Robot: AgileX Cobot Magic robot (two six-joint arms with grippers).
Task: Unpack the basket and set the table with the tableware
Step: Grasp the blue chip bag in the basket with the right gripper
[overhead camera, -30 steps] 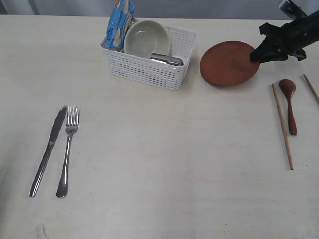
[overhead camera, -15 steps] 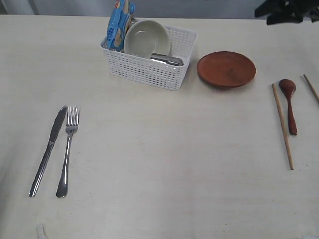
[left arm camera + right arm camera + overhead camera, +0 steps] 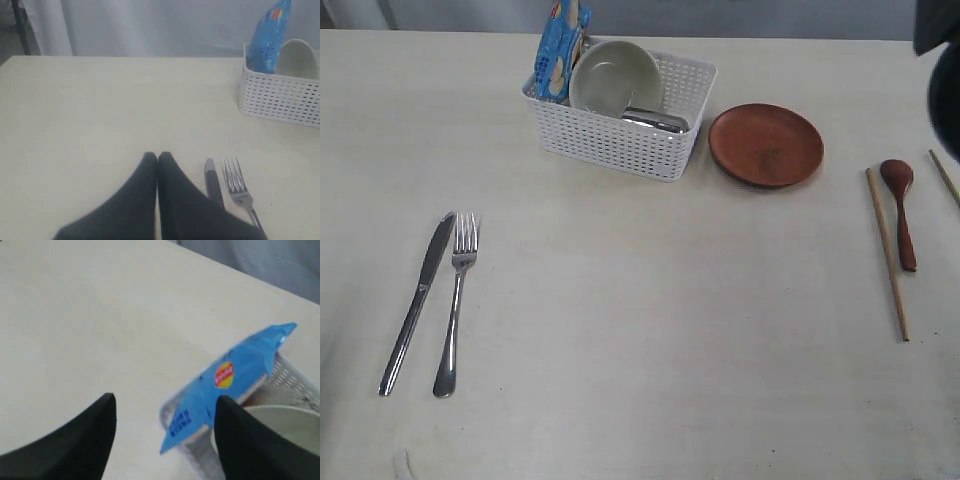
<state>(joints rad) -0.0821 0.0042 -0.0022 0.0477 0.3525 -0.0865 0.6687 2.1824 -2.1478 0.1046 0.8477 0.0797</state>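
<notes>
The white basket (image 3: 620, 140) stands at the back of the table (image 3: 650, 320) and holds the pale bowl (image 3: 613, 75), a steel cup (image 3: 655, 121) and a blue chips bag (image 3: 560, 48). The reddish-brown plate (image 3: 765, 145) lies flat right of the basket. Spoon (image 3: 901, 205) and chopsticks (image 3: 886, 250) lie at the right. Knife (image 3: 415, 300) and fork (image 3: 455, 300) lie at the left. My right gripper (image 3: 165, 405) is open and empty, with the basket (image 3: 290, 372) and bag (image 3: 227, 380) seen beyond it; a dark part of that arm (image 3: 945, 70) shows at the right edge. My left gripper (image 3: 157, 157) is shut and empty, beside the knife (image 3: 214, 182) and fork (image 3: 237, 182).
A pale curtain (image 3: 150, 25) hangs behind the table's far edge. A wide stretch of bare tabletop (image 3: 670, 300) lies between the knife and fork on the left and the chopsticks on the right.
My right gripper let go of the plate, opened and drew back up to the right edge. The plate, tilted before, now lies flat, slightly further left. The left arm has not moved.
</notes>
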